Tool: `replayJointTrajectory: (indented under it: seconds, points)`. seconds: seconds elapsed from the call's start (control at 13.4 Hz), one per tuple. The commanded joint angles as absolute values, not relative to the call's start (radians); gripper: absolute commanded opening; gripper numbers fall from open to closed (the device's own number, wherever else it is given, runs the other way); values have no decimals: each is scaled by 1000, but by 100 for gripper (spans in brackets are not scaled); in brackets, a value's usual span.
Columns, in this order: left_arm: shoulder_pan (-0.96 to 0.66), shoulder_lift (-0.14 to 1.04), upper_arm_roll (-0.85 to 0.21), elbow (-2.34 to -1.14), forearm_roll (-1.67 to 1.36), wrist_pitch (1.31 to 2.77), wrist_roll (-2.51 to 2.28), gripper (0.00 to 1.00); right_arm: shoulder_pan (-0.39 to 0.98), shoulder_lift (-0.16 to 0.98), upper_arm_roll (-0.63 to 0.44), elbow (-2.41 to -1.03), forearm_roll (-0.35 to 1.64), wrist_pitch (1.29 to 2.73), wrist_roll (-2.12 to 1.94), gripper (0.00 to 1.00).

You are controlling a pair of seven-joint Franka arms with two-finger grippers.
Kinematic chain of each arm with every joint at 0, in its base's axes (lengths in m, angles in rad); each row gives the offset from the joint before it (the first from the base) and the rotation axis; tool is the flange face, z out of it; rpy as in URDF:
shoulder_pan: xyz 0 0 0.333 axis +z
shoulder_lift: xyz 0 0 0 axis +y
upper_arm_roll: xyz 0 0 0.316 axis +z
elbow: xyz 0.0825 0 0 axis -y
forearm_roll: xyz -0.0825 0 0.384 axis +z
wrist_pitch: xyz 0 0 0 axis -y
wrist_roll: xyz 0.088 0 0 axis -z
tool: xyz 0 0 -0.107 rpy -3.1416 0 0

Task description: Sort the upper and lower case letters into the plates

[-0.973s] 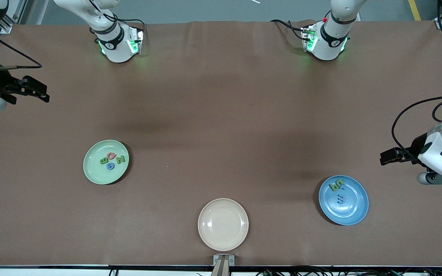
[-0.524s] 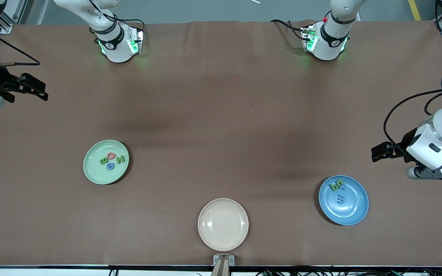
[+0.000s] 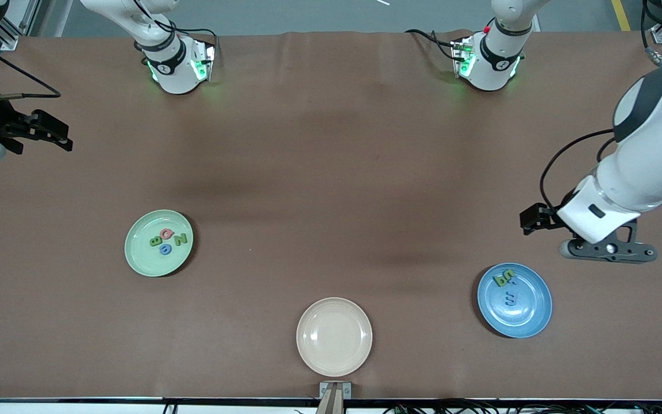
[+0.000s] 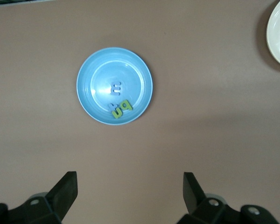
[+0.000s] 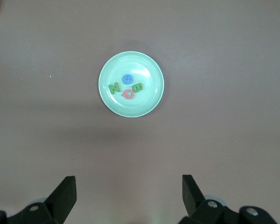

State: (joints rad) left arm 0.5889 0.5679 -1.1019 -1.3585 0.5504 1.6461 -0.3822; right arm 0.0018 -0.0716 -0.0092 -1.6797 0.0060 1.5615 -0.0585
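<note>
Brown worktop (image 3: 331,172) carrying three round shallow dishes. The pale mint green plate (image 3: 135,261) is lying toward the right arm's end of the worktop and is holding four capitals: the green Z (image 3: 180,240), the green B (image 3: 155,242), the pink Q (image 3: 166,234) and the blue G (image 3: 165,249), all clustered close together. The medium blue plate (image 3: 529,322) is lying toward the left arm's end, nearer to the front camera than the mint one; in it are sitting the green b (image 4: 124,106), the green n (image 4: 116,112) and the blue m (image 4: 116,87), the two green letters touching each other near the rim. A fourth small letter cannot be made out there. The cream-beige round plate (image 3: 334,336) is resting between the two, nearest the front camera.

The left claw (image 3: 531,218) is hovering over bare worktop just beside the blue plate, its fingers (image 4: 65,189) spread wide and holding nothing. The right claw (image 3: 55,135) is hanging over the worktop's edge at the right arm's end, well apart from the mint plate, its fingers (image 5: 64,193) likewise parted and empty.
</note>
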Motion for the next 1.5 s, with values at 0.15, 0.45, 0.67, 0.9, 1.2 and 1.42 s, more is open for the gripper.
replayJointTrajectory:
  seconds: [0.15,0.45,0.67,0.9,1.2,1.42]
  points:
    - [257,344,-618,-1354,289,1628,-336,99,-20,-109,5,-1718,25,1577,-60,100]
    - [86,172,-257,-1422,78,1626,-94,100,-20,-109,3,-1718,48,1574,-60,100]
    - [0,46,-126,-1534,75,1626,-60,100,-17,-110,5,-1718,49,1569,-43,100]
    - [-52,-55,-45,-1632,33,1625,-72,100,-18,-110,3,-1718,49,1565,-41,100]
    - [-57,-121,-37,-1687,-17,1586,-86,100,-17,-112,6,-1718,48,1555,-2,100]
    - [-49,-138,-69,-1703,-32,1585,-138,100,-18,-110,5,-1718,48,1555,-3,100]
